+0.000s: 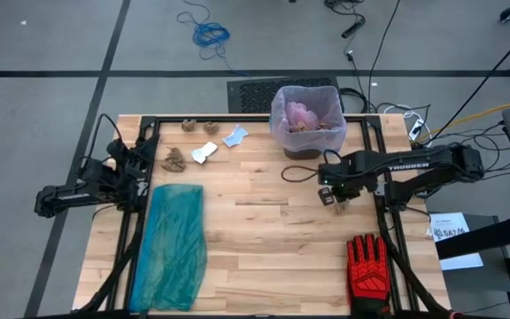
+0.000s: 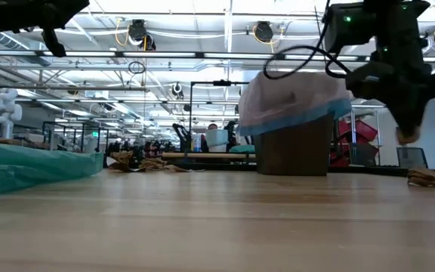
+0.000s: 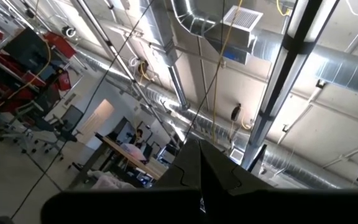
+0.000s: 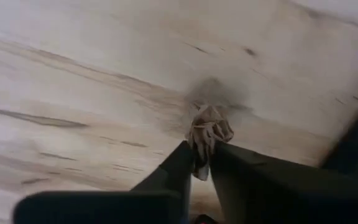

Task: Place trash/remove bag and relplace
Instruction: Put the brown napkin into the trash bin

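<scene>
Red-and-black work glove (image 1: 367, 270) lying flat at the near right corner of the pale wooden counter (image 1: 273, 239); translucent teal-green plastic bag (image 1: 171, 244) spread along the near left side. Farther in, right gripper (image 4: 202, 163) lifted just above the counter, fingers clamped on a small crumpled wad of brown paper (image 4: 207, 132). Left gripper (image 1: 145, 161) parked over the left edge, closed on nothing. Beyond, brown paper wads (image 1: 174, 159) and white and pale-blue scraps (image 1: 220, 144) scattered at the far left; dark bin lined with pinkish-lavender translucent bag (image 1: 306, 120) at the far edge, some trash inside.
</scene>
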`<state>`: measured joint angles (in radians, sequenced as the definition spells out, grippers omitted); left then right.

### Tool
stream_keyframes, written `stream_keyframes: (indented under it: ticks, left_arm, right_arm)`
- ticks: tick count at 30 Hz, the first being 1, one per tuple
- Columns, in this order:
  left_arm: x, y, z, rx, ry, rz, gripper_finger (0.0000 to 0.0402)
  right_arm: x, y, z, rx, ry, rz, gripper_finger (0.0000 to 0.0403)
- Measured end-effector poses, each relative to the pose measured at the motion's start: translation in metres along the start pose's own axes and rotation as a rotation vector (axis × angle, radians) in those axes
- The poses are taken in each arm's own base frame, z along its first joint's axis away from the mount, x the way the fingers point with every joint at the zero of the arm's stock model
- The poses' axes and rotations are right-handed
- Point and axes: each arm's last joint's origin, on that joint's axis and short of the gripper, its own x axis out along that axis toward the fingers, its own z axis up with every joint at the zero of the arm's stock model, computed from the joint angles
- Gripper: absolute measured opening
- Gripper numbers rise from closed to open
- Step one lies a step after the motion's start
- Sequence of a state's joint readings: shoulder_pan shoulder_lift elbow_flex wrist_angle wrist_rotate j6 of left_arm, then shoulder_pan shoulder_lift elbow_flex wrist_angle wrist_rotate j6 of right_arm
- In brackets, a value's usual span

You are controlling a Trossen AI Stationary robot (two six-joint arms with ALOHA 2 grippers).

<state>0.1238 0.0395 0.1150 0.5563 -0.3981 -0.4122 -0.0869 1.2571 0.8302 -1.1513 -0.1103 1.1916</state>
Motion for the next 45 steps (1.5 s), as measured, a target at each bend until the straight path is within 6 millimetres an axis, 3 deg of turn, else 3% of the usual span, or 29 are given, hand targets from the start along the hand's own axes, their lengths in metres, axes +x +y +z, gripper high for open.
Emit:
stream_keyframes:
  ticks: [8, 14, 19, 23, 30, 34, 38, 45]
  left_arm:
    - [0.0, 0.001, -0.002, 0.016, 0.021, 0.009, 0.0]
    - [0.0, 0.001, -0.002, 0.016, 0.022, 0.01, 0.0]
    - [0.0, 0.001, -0.002, 0.016, 0.023, 0.01, 0.0]
    - [0.0, 0.001, -0.002, 0.01, 0.02, 0.009, 0.0]
    - [0.0, 0.001, -0.002, 0.008, 0.018, 0.008, 0.0]
    - [0.0, 0.001, -0.002, 0.008, 0.018, 0.008, 0.0]
    - [0.0, 0.001, -0.002, 0.008, 0.018, 0.008, 0.0]
    - [0.0, 0.001, -0.002, 0.008, 0.019, 0.008, 0.0]
  right_arm:
    - [0.013, -0.002, -0.002, 0.07, -0.002, -0.023, 0.0169]
    - [0.045, -0.011, -0.001, 0.122, 0.0, -0.025, 0.0231]
    - [0.076, -0.02, -0.001, 0.188, 0.0, 0.004, 0.0238]
    - [0.081, -0.022, -0.004, 0.207, -0.027, -0.015, 0.0194]
    - [0.064, -0.008, -0.001, 0.13, -0.124, 0.001, 0.0018]
    - [0.045, 0.01, -0.001, 0.113, -0.163, 0.076, 0.0009]
    - [0.013, 0.033, -0.002, 0.046, -0.201, 0.185, 0.0003]
    - [-0.067, 0.067, -0.004, -0.096, -0.388, 0.401, 0.0001]
